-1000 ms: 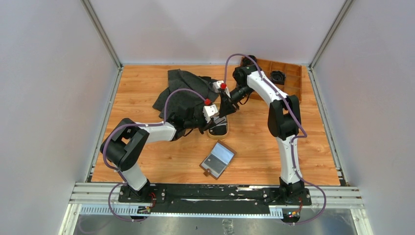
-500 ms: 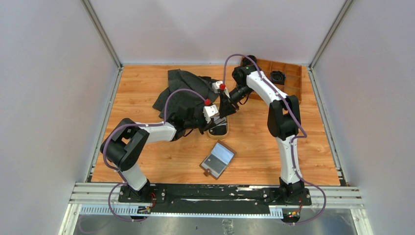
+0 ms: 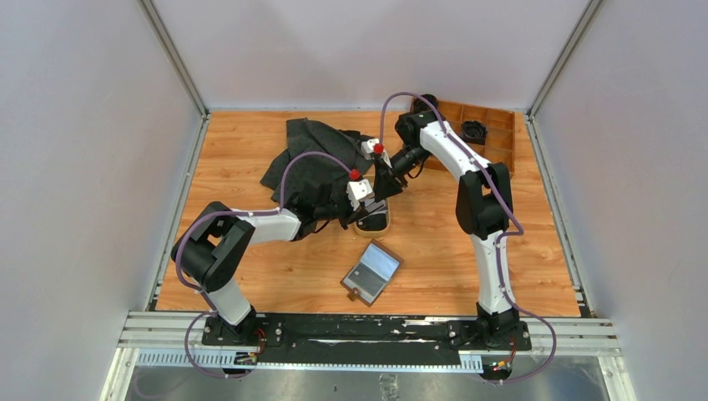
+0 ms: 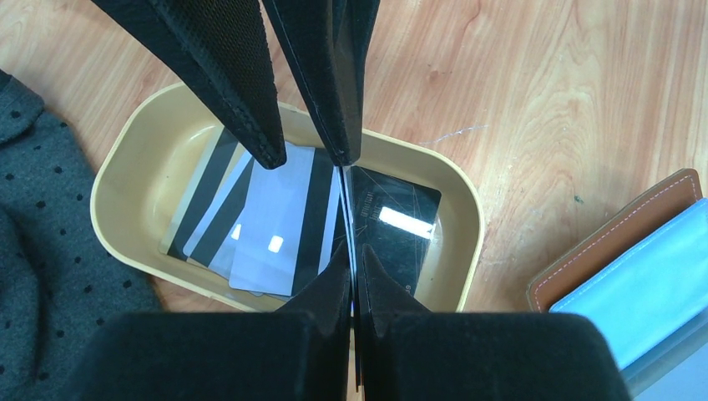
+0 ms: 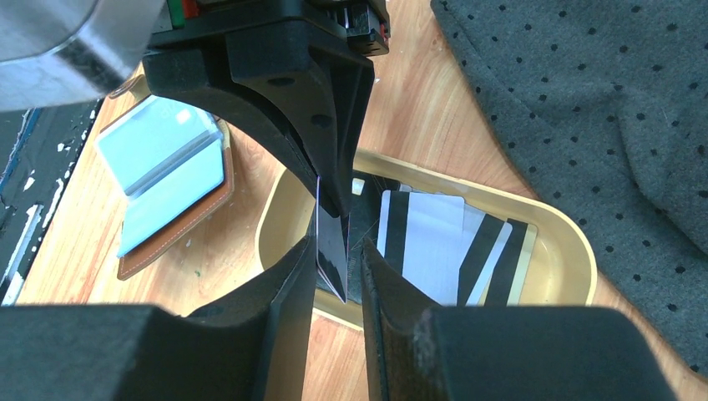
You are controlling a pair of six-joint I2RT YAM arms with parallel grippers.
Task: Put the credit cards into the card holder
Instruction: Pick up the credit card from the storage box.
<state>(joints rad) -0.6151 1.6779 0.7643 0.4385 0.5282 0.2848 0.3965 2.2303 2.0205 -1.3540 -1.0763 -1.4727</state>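
A dark credit card (image 5: 331, 251) stands on edge above the oval tan tray (image 4: 125, 167), with my left gripper (image 4: 355, 267) shut on it. My right gripper (image 5: 338, 267) is open, its fingers on either side of the same card's free end with a small gap on one side only. Several more credit cards (image 4: 275, 217), white with black stripes, and a black one (image 4: 392, 225) lie flat in the tray. The brown card holder (image 3: 371, 273) lies open on the table nearer the arm bases, its inside light blue (image 5: 167, 175). Both grippers meet over the tray (image 3: 373, 224).
A dark dotted cloth (image 3: 309, 159) lies behind and left of the tray, touching its edge (image 4: 42, 251). A wooden compartment box (image 3: 484, 134) holding a black object stands at the back right corner. Grey walls close in the table on three sides.
My right gripper's fingers have parted a little around the upright card. The left gripper keeps its hold, and neither arm has visibly shifted.
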